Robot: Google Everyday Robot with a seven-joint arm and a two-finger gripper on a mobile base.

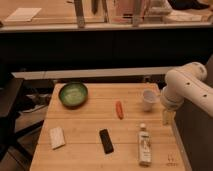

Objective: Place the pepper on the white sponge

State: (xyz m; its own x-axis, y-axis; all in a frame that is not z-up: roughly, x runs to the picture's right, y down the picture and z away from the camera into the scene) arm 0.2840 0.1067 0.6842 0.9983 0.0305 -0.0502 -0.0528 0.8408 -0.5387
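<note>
The gripper (168, 118), jaws apart and holding nothing, hangs at the wooden table's (85, 125) edge, well right of the pepper (119, 109). A white cup (149, 99) stands between them. The white sponge (57, 137) lies well left of the pepper, nearer the camera, apart from it.

Pepper (119, 109) sits mid tabletop (90, 125), sponge (57, 137) by the front-left corner, bowl (73, 94) back-left, cup (149, 99) back-right, block (106, 141) front-middle, bottle (144, 145) front-right, gripper (168, 118) hangs over the right edge.
</note>
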